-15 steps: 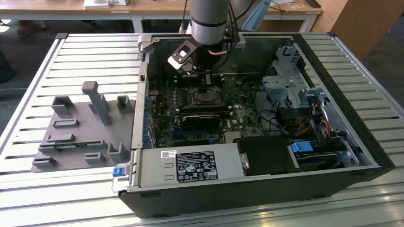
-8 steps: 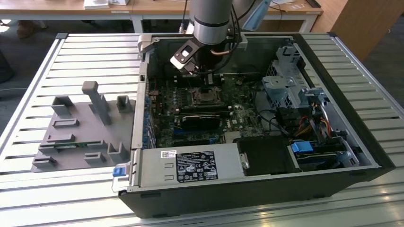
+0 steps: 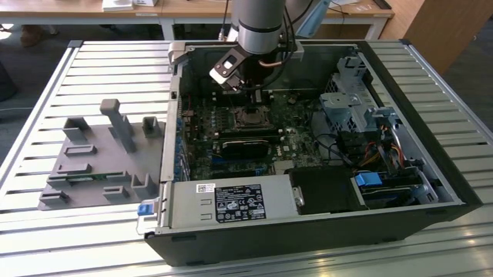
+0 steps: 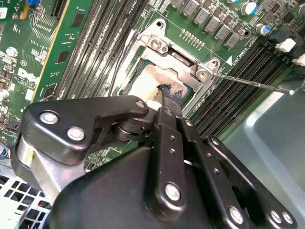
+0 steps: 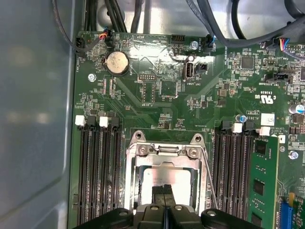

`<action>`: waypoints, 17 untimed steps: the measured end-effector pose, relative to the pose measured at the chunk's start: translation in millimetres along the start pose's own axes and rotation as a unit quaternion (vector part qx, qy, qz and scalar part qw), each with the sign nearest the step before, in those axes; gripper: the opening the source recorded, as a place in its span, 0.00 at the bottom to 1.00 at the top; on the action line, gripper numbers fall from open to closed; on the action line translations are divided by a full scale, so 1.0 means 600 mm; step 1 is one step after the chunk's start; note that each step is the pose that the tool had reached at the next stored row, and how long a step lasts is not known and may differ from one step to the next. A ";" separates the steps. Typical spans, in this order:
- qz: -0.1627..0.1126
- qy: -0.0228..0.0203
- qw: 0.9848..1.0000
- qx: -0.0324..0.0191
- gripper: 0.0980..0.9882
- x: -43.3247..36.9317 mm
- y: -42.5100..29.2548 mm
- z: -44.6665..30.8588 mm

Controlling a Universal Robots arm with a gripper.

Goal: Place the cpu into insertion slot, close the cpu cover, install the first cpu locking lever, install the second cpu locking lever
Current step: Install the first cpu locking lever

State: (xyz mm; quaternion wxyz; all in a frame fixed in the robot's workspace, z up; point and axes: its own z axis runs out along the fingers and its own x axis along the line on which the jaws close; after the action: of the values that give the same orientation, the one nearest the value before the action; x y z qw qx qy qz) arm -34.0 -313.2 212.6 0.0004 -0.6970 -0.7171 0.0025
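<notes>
The insertion slot [image 3: 250, 119] sits mid-motherboard inside the open computer case [image 3: 431, 138]. In both wrist views the cpu [image 5: 162, 175] [image 4: 145, 81] lies in it, silvery top showing. The cpu cover [image 5: 138, 172] [image 4: 183, 64] lies flat around the cpu as a metal frame. A thin wire locking lever [image 4: 252, 85] [image 5: 208, 176] stands free beside the socket, angled away from it. My gripper [image 5: 164, 192] [image 4: 167, 95] [image 3: 250, 99] hangs straight above the socket. Its black fingers are shut together and their tips rest on the cpu's top.
Black memory slots [image 5: 97, 162] flank the socket, and a green memory stick [image 5: 264, 176] stands close by. A coin battery [image 5: 117, 63] lies further along the board. Cables and a drive cage [image 3: 350, 109] fill the case's right in the exterior view. A grey fixture [image 3: 100, 156] lies outside it.
</notes>
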 end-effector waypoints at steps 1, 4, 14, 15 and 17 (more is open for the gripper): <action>0.000 0.000 1.000 0.000 0.01 0.000 0.000 -0.001; 0.000 0.000 1.000 0.000 0.01 0.000 0.000 -0.005; 0.000 0.000 1.000 0.000 0.01 0.000 0.000 -0.018; 0.000 0.000 1.000 0.000 0.01 0.000 0.000 -0.020; 0.000 0.000 1.000 0.000 0.01 0.000 0.000 -0.024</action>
State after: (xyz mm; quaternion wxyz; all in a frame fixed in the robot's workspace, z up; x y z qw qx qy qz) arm -34.0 -313.2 226.8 0.0004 -0.6970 -0.7171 0.0024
